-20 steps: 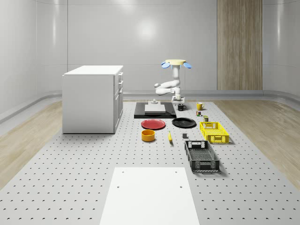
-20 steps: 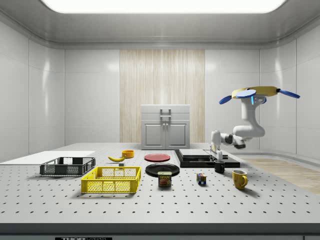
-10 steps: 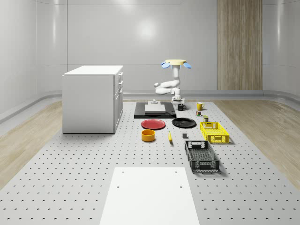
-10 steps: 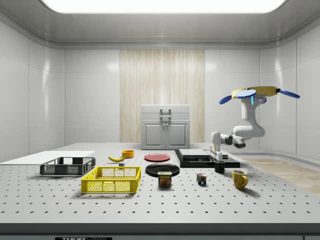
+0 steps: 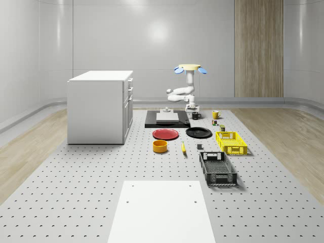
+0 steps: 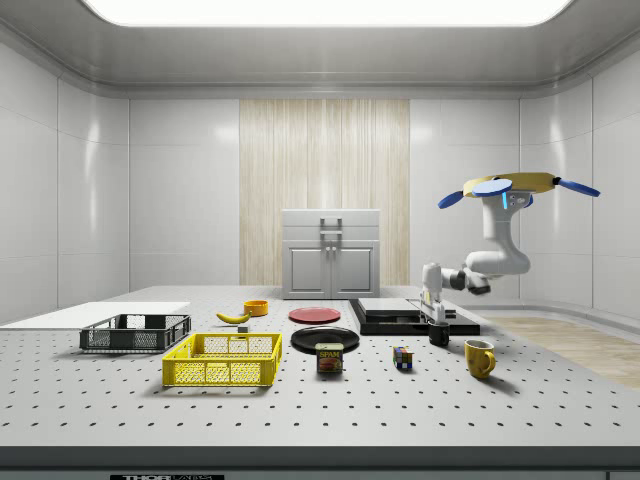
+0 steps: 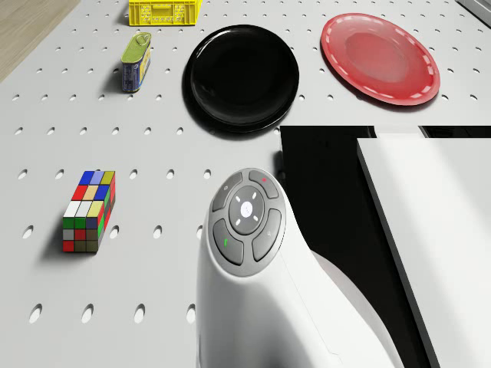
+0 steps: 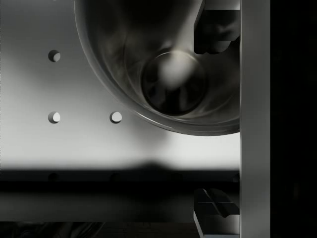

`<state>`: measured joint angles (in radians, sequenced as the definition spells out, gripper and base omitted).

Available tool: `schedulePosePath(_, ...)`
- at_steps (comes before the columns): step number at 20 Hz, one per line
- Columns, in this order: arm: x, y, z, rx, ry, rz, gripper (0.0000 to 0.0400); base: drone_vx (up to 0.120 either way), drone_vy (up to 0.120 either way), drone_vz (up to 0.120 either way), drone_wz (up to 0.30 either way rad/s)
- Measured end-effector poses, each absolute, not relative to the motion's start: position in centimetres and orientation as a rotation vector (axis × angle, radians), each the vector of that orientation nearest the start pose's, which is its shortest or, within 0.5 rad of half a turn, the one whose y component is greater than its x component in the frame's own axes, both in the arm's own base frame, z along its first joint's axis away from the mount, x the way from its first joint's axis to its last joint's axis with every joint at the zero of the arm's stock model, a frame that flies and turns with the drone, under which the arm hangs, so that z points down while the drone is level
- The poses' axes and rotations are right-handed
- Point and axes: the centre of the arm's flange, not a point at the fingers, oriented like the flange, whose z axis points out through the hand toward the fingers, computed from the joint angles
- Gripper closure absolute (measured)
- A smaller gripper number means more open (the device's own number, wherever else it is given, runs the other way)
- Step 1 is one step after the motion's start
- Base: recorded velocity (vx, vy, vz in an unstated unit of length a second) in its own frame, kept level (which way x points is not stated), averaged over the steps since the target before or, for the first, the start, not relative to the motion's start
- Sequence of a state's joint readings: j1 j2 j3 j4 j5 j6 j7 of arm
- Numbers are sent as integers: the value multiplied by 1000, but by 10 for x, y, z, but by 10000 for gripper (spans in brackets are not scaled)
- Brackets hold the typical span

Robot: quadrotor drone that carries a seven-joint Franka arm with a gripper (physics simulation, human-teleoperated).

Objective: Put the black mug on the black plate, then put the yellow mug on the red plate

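1. Hovering with the drone (image 6: 510, 185) above the far end of the surface (image 7: 153, 153), beside the dark slab, and reaching the arm down so that the gripper (image 8: 214, 120) is hanging straight over the black mug (image 8: 168, 84).
2. Spreading the fingers (image 8: 215, 32) well apart with nothing clamped between them, one dipping inside the mug's mouth and the other standing outside. Probably straddling the wall for a rim pinch, though telling whether either pad is touching it is hard from the wrist view.
3. Leaving the black mug upright on the surface, near the black plate (image 7: 241, 77) but not on it, so judging the first step as at the grasp stage.
4. Waiting with the yellow mug (image 6: 479, 357) upright on the surface, well apart from the red plate (image 7: 380, 57), for the second step.
5. Showing both plates bare, side by side, and so ready to take a mug each.
6. Showing nothing inside the yellow crate (image 6: 222, 360) or the black crate (image 6: 135, 332), as far as the side view allows. Looking down into the black mug, finding it hollow with only a glint at the bottom.
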<state>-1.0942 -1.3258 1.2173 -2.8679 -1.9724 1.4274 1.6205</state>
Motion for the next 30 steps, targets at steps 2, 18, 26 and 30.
schedulePosePath(2,304,2,522,1,-2,785,0,0,0,0,0)
schedulePosePath(18,302,2,519,1,-2,785,281,0,0,0,0)
schedulePosePath(26,302,2,495,1,-2,785,289,30,0,80,0)
schedulePosePath(30,302,2,490,1,-2,785,290,120,0,120,0)
